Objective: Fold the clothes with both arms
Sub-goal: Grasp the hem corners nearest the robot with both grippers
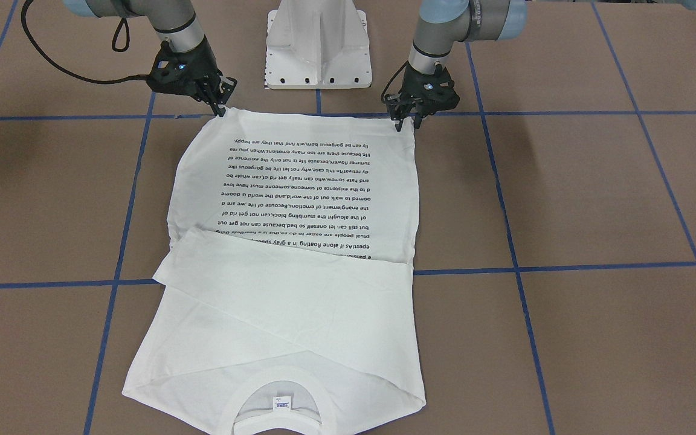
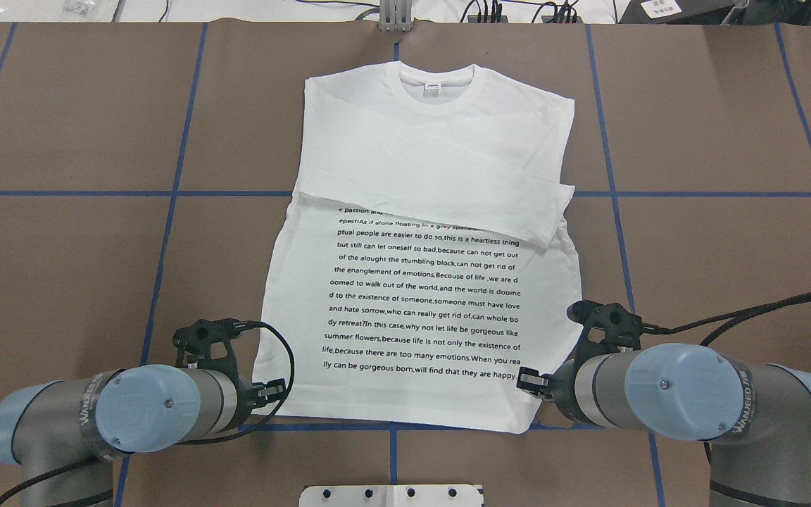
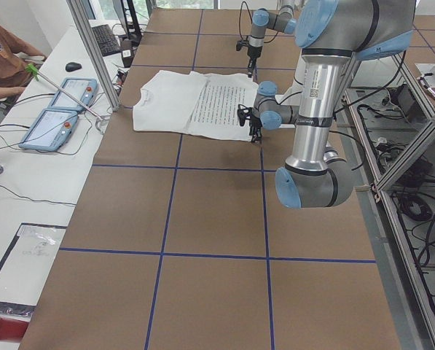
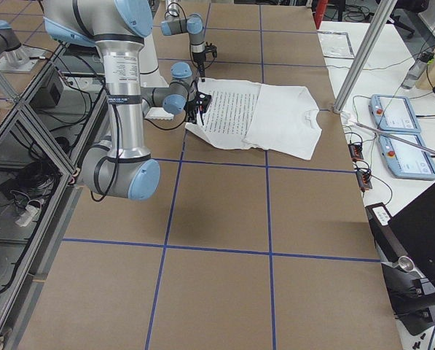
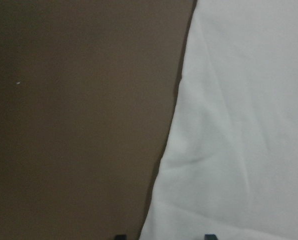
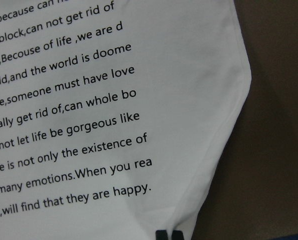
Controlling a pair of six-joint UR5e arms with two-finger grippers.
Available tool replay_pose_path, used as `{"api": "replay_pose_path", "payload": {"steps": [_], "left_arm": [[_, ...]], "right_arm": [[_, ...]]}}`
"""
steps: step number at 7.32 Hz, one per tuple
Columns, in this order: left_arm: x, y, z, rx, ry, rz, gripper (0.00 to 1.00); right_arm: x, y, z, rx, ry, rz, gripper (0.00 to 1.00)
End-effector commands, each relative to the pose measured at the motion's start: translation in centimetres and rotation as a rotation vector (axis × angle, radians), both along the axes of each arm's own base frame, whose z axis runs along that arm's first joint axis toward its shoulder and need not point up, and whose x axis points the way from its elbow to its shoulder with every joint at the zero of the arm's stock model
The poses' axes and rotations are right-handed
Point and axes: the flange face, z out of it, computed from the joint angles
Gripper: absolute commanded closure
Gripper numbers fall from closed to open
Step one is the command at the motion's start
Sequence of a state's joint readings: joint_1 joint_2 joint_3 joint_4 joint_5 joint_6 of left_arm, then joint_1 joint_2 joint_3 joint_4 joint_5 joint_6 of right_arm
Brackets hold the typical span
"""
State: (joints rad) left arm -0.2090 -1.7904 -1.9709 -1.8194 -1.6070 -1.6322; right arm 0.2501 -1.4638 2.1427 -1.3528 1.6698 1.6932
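We saw a white shirt (image 3: 170,109) with lines of black text lying on the blue-taped brown table (image 3: 217,211). The near grey metal left arm (image 3: 315,109) held its black two-finger left gripper (image 3: 255,135) at the hem's near corner, perhaps touching it; the far right arm (image 3: 259,22) stood at the other corner.

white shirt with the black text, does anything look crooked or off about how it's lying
Yes. On the white long-sleeved cotton shirt, the folded-in sleeve lies slanted across the chest rather than square. Its cuff end pokes out past the shirt's side edge, toward the robot's right, onto the brown table.
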Motion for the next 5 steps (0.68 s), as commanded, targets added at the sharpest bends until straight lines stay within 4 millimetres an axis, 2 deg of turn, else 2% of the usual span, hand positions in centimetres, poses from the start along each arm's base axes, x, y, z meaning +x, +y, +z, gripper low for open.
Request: {"api": "replay_pose_path", "payload": {"steps": [1,5], "left_arm": [[0.03,0.00,0.08,0.000,-0.002,0.000,0.63],[0.16,0.42,-0.30,0.001,0.006,0.008,1.00]], "right_arm": [[0.14,-0.25,-0.03,0.000,-0.001,0.004,1.00],[0.43,-0.61,-0.02,-0.002,-0.001,0.010,1.00]]}}
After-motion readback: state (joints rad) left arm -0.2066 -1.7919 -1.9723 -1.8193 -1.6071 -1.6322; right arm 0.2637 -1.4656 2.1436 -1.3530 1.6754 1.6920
